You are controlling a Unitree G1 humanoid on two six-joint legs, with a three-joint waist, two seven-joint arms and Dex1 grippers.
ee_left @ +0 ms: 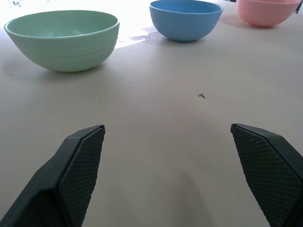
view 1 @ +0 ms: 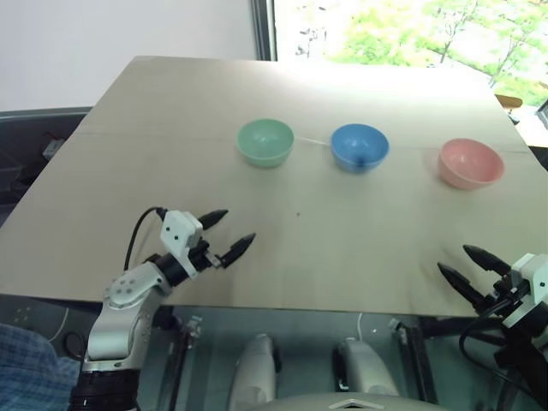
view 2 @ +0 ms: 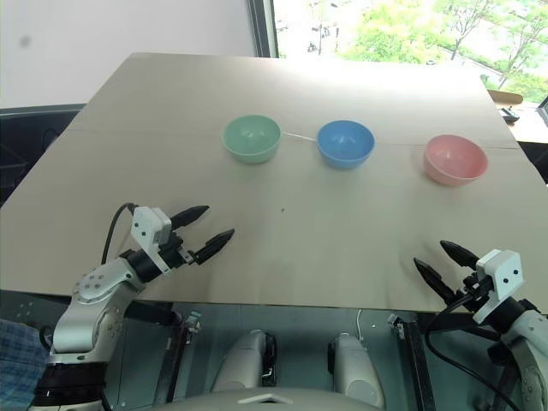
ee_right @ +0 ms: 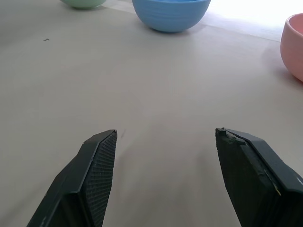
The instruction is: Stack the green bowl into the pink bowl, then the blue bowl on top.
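Three bowls stand upright in a row across the middle of the table. The green bowl (view 1: 265, 141) is leftmost, the blue bowl (view 1: 360, 146) is in the middle, and the pink bowl (view 1: 470, 163) is at the right. All are empty and apart from each other. My left gripper (view 1: 229, 231) hovers open over the table's near left part, well short of the green bowl (ee_left: 64, 39). At the near right edge my right gripper (view 1: 467, 270) is open too, with nothing between its fingers, short of the pink bowl (ee_right: 294, 45).
The light wooden table (view 1: 171, 111) has its near edge just under both grippers. A thin pale seam line (view 1: 312, 141) runs across the tabletop behind the bowls. A window (view 1: 411, 30) lies beyond the far edge.
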